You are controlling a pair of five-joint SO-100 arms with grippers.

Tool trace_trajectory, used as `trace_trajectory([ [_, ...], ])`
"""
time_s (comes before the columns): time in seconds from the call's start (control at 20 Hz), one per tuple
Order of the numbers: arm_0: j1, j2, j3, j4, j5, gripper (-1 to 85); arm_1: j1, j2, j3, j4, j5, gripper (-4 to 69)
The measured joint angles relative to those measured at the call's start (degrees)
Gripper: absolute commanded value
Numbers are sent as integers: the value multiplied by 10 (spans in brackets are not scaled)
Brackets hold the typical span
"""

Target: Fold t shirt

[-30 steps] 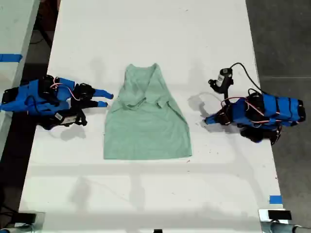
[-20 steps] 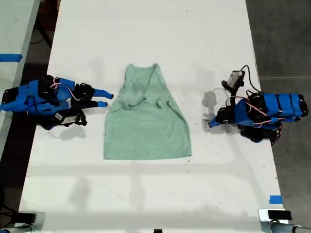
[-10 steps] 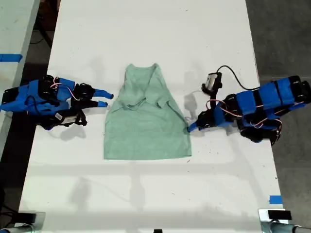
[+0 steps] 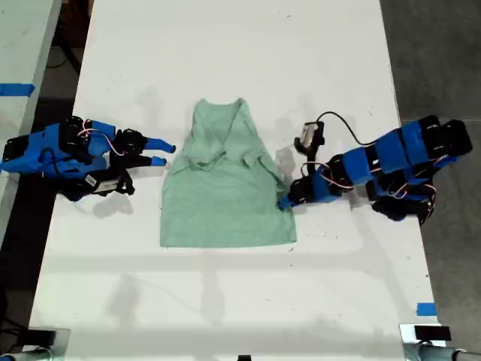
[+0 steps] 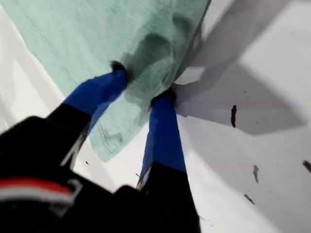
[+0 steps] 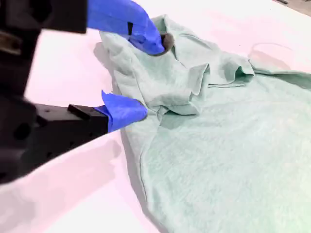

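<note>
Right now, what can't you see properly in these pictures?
- Whether my first hand is squeezing the pale mint-green cloth t shirt: cloth bunches between its fingers in the first wrist view, and the exterior view is too small.
- The shirt's hem: cut off by the second wrist view's edge.

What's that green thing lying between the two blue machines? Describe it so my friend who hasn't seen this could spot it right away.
Find the long white table and look at its middle, between the two blue arms. There lies the t shirt, a small pale mint-green cloth shirt spread flat, its V neckline toward the table's far end. It is the only soft, green thing there, and my first gripper is pinching its edge on the exterior view's right.
</note>
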Motion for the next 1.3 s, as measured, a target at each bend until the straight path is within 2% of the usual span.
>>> trace_trajectory([
  [0.15, 0, 0, 0, 0, 0, 179, -1, -17, -67, 72, -4, 10],
  [0.3, 0, 0, 0, 0, 0, 179, -1, -19, -147, 197, -26, 10],
  [0.4, 0, 0, 0, 0, 0, 179, -1, -19, -214, 248, -48, 10],
  [0.7, 0, 0, 0, 0, 0, 179, -23, -97, -409, 269, -115, 10],
  [1.0, 0, 0, 0, 0, 0, 179, -35, -305, -651, 269, -171, 10],
  [1.05, 0, 0, 0, 0, 0, 179, -35, -340, -686, 269, -176, 27],
  [1.1, 0, 0, 0, 0, 0, 179, -34, -370, -713, 269, -178, 99],
  [1.15, 0, 0, 0, 0, 0, 179, -33, -400, -737, 269, -179, 210],
  [1.25, 0, 0, 0, 0, 0, 179, -30, -436, -753, 269, -180, 345],
  [1.3, 0, 0, 0, 0, 0, 179, -28, -438, -753, 269, -180, 357],
])
